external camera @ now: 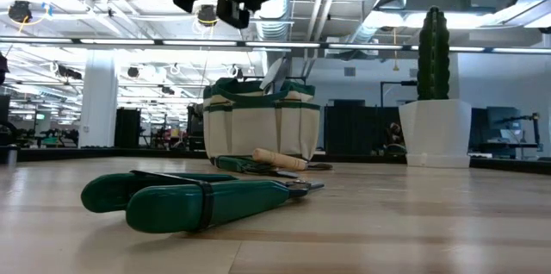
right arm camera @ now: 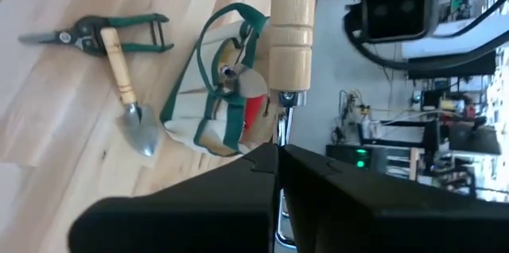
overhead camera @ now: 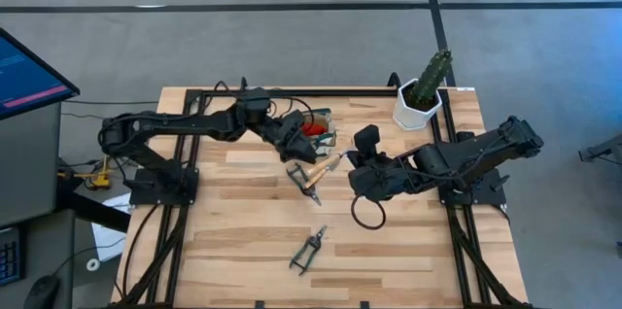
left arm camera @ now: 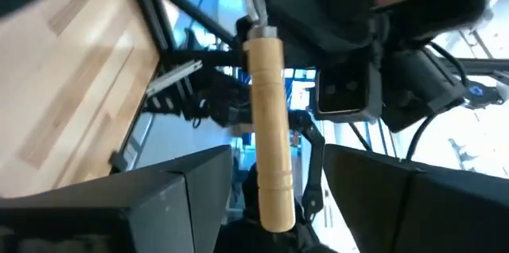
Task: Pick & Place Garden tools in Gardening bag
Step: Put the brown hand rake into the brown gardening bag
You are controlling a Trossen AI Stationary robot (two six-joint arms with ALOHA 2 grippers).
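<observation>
R gripper (right arm camera: 277, 157) is clenching the thin metal shank of the thin wooden-handled tool (right arm camera: 292, 22). Its fingers are pinching tight and the pale handle is sticking straight out past the tips. In the left wrist view that same handle is running between the L gripper (left arm camera: 278, 157) fingers (left arm camera: 167, 197) with a gap on each side. L gripper is standing released, not gripping anything. The two grippers are facing each other, w/ the tool bridging them.

In the high view the L gripper (overhead camera: 296, 144) is hanging at approx 7 o'clock of the gardening bag (overhead camera: 319, 129), just beside it. R gripper (overhead camera: 352, 158) is sitting at approx 4 o'clock of the bag, near it. Both are hovering above the table (overhead camera: 243, 231) near its 12 o'clock edge. Bag is standing upright, w/ a red-headed tool (right arm camera: 253, 114) showing inside.

Trowel (right arm camera: 127, 86) and a pair of shears (right arm camera: 95, 30) are lying on the table at 6 o'clock of the bag, crossing each other. A second pair, green-handled shears (overhead camera: 308, 249), is lying well apart, further toward 6 o'clock. White cactus pot (overhead camera: 418, 105) is standing at approx 2 o'clock of the R gripper.
</observation>
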